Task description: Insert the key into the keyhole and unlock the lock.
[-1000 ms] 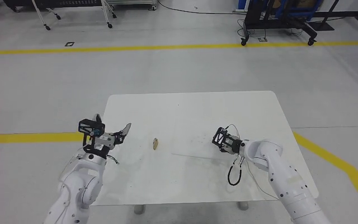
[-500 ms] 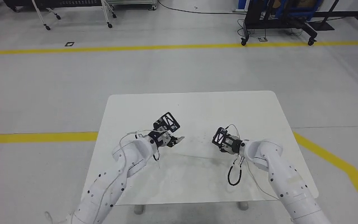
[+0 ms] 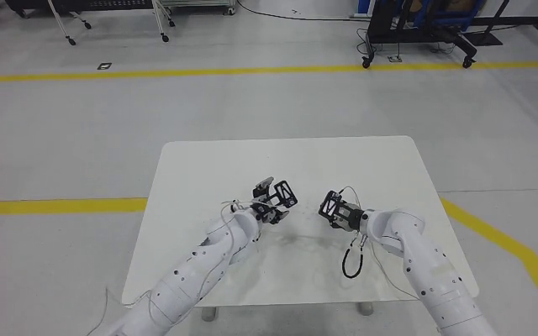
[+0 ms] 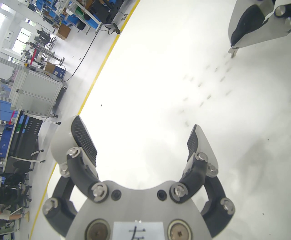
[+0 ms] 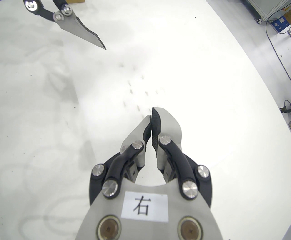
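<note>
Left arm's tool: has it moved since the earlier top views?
Yes. The left tool swung from the white rectangular table's left edge toward its centre.

A pale grey polished floor (image 3: 252,109) runs around the white counter (image 3: 370,155), which has rounded corners and a scuffed top. A yellow line (image 3: 210,72) crosses the floor beyond the counter, and a second yellow line (image 3: 67,206) passes level with it. A black wheeled frame (image 3: 420,34) stands at the far side, with a dark cable (image 3: 286,15) trailing nearby. The left wrist view shows a grey metal cabinet (image 4: 34,91), blue storage bins (image 4: 75,9), a bright window (image 4: 20,38) and black office chairs (image 4: 13,193).
</note>
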